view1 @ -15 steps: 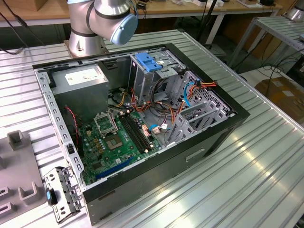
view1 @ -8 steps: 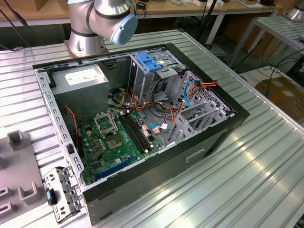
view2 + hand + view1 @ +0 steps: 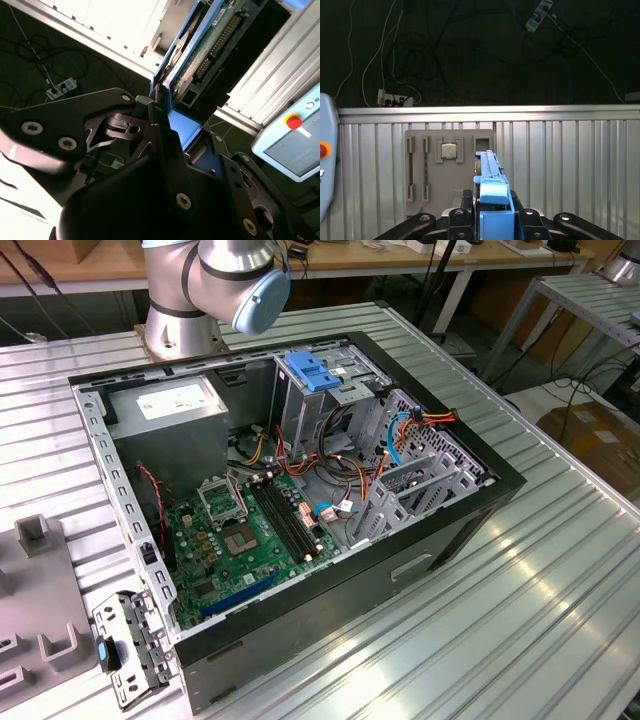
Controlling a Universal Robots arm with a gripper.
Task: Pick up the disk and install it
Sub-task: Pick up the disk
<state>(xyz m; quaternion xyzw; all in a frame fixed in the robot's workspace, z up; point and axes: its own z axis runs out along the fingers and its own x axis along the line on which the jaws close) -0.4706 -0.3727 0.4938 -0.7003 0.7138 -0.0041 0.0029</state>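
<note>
Black-linked gripper (image 3: 493, 216), nearest the lens in both wrist views, is seen closed on the flat silver-metal disk w/ blue plastic side rails (image 3: 491, 175). The jaws are drawn in against the disk's two sides, and nothing else is held. The disk is seen edge-on in the first wrist view. Its green circuit-board underside (image 3: 210, 47) is shown in the second wrist view.

The disk is held clear of the ribbed aluminium table (image 3: 560, 570), w/ a grey fixture plate (image 3: 432, 200) lying beyond it.

In the exterior view, a black open-sided computer case (image 3: 440, 540) is laid on its side on that table. A green motherboard (image 3: 235, 540) is exposed inside. A grey power-supply box w/ white sticker (image 3: 165, 405) is set toward the arm's base. A metal drive cage (image 3: 300, 415) is topped by a bare blue plastic bracket (image 3: 313, 372). A small square processor chip (image 3: 449, 150) is seated in the fixture plate.

Progress, approx.: pick-up is judged done, since the disk is lifted and clamped. The install is judged not yet done, as the disk is carried outside the case, by the fixture plate, and the drive cage has not been reached.
</note>
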